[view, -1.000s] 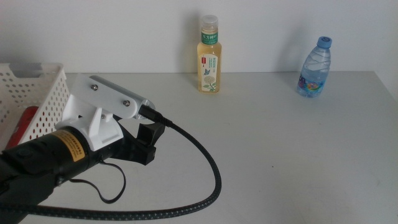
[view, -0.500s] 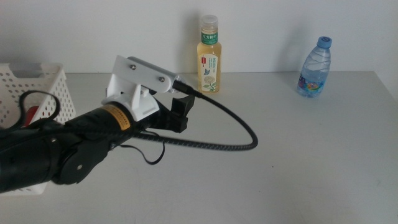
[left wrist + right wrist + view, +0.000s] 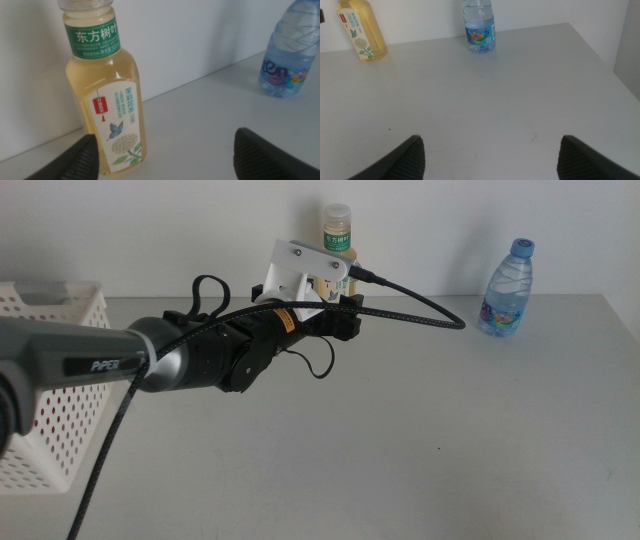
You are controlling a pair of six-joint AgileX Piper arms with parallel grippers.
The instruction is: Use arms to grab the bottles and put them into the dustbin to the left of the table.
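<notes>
**Operator:** Currently, where is the left gripper (image 3: pixel 345 315)?

**Technician:** Extended across the table (image 3: pixel 420 440), just in front of the yellow tea bottle (image 3: pixel 107 100), which stands upright at the far edge against the wall. Jaws spread wide, nothing between them; in the left wrist view one jaw tip overlaps the bottle's lower part, contact not confirmable.

**Operator:** Other items?

**Technician:** Clear water bottle (image 3: pixel 506 287) upright, well to the right of the tea bottle. Dustbin (image 3: pixel 60 380) at the table's left end; contents not visible.

**Operator:** Right gripper (image 3: pixel 490 155)?

**Technician:** Waiting over bare tabletop, jaws wide apart and empty, both bottles well ahead of it.
</notes>
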